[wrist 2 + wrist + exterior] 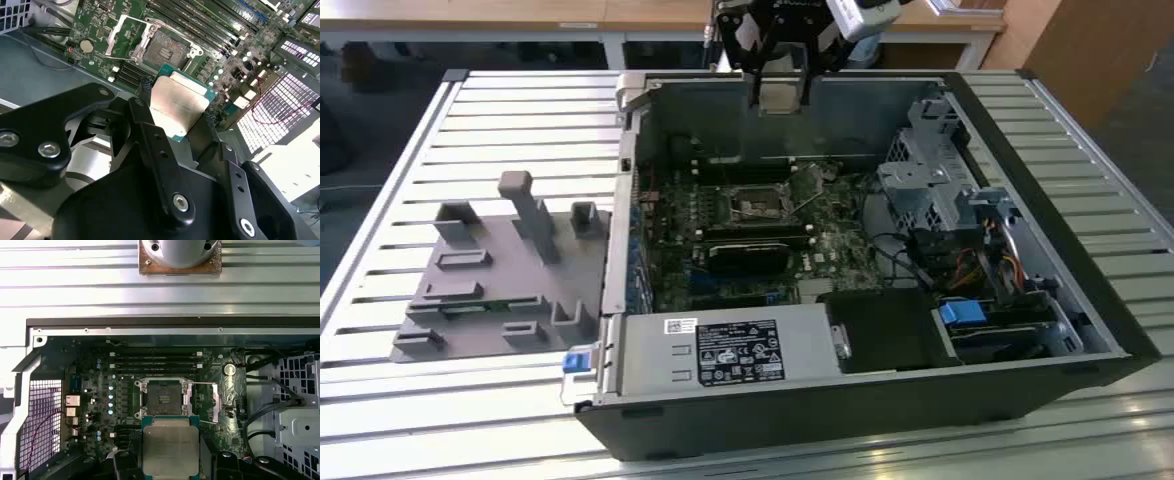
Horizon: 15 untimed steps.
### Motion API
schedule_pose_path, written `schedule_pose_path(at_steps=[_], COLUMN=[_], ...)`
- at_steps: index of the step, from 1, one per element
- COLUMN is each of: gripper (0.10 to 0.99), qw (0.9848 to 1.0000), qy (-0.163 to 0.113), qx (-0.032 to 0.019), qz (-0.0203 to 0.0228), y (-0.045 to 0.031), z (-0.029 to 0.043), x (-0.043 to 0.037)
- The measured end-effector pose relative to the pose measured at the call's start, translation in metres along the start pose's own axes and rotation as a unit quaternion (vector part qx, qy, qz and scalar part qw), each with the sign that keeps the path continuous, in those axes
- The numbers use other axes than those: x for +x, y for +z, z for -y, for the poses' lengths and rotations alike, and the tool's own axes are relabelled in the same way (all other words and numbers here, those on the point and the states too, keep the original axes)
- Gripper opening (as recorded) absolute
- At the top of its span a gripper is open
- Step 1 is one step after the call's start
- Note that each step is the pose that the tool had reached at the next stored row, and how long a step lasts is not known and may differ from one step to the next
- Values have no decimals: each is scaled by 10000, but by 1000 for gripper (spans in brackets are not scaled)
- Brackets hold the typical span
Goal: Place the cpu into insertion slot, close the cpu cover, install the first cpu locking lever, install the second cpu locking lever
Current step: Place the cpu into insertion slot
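My gripper hangs above the far wall of the open computer case, shut on the cpu. In both wrist views the cpu shows its dull grey metal top on a green edge, pinched between my black fingers. On the green motherboard lies the insertion slot, a square black socket with a bare dark centre. The cpu is held apart from it, well above the board. The cpu cover, a thin silvery frame, is swung open beside the socket.
A labelled power supply box sits at the case's near side. A metal drive cage with cables is on the exterior view's right. Memory slots and a long black card flank the socket. A grey fixture plate lies on the slatted table.
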<state>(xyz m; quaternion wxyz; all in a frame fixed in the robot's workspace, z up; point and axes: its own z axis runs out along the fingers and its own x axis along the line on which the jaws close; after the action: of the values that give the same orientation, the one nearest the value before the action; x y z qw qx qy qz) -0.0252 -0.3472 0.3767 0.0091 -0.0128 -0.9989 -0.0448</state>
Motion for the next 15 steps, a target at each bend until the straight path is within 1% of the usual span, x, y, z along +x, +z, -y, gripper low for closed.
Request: schedule_pose_path(at_steps=[15], gripper=[541], qw=[10000], qy=[30], qx=[0], qz=[3], y=[0], z=[0], x=[0])
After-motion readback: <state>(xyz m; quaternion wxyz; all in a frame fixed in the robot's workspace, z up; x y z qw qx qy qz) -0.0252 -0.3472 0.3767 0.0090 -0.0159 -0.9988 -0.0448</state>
